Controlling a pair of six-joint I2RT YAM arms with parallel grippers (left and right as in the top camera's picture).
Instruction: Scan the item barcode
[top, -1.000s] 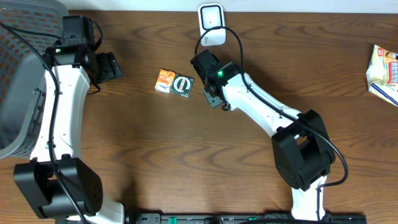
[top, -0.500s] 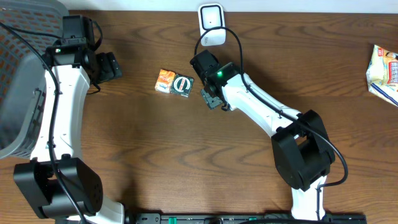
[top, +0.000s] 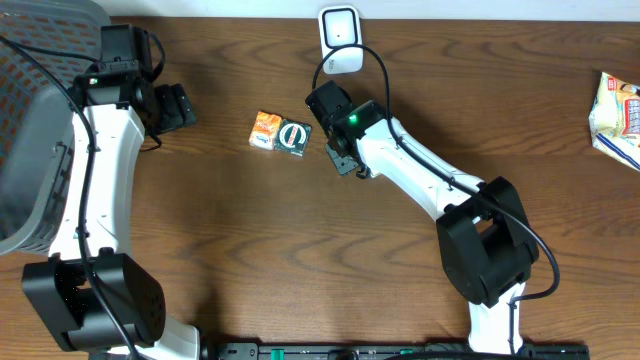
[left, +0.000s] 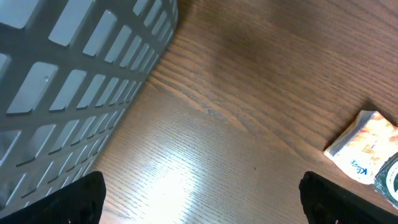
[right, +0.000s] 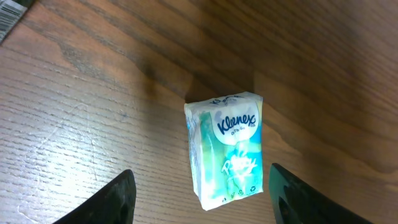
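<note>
Tissues (right: 225, 149) lie on the table (top: 250, 250) toward the middle of its far edge, in front of the scanner (top: 340, 40). From the near edge the right arm stretches diagonally toward them with its wrist bent down. The right gripper (right: 200, 180) hangs over the pack, jaws spread with a gap on each side. The left arm runs along the left edge beside the basket (top: 30, 150). The left gripper (left: 205, 205) is high over bare wood, jaws wide apart and holding nothing. An orange packet (top: 265, 130) and a green item (top: 294, 137) sit touching, just left of the tissues.
</note>
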